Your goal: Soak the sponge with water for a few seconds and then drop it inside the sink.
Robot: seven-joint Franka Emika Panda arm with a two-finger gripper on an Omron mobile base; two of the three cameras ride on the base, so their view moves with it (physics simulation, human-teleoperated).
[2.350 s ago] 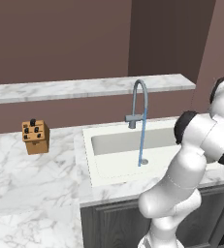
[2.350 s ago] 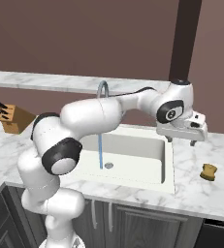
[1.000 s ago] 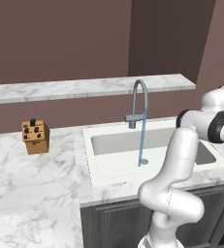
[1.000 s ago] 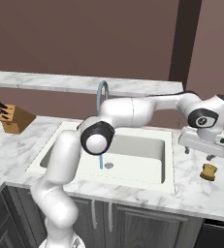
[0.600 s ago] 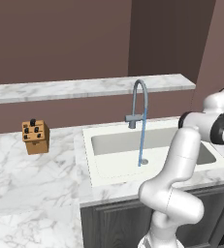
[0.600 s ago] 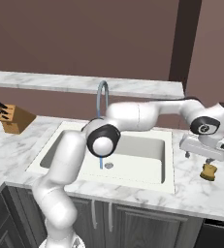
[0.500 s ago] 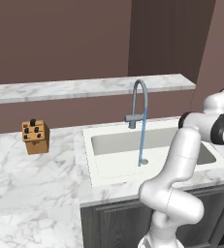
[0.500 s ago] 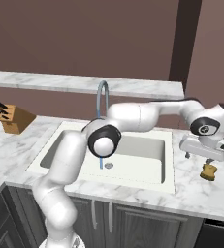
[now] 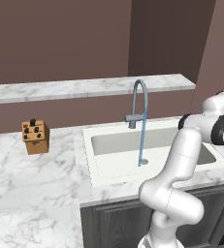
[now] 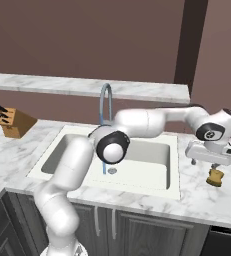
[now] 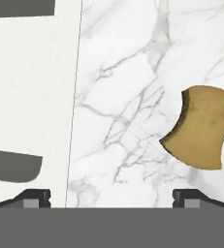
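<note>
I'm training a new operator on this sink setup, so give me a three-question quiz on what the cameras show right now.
1. True or false: water is running from the faucet into the sink.
2. Where does the sponge lie? A: in the basin. B: on the counter beside the sink. C: between the jaws.
3. Fill in: the gripper has its jaws ___.

Key: 1 true; 2 B; 3 open.
</note>
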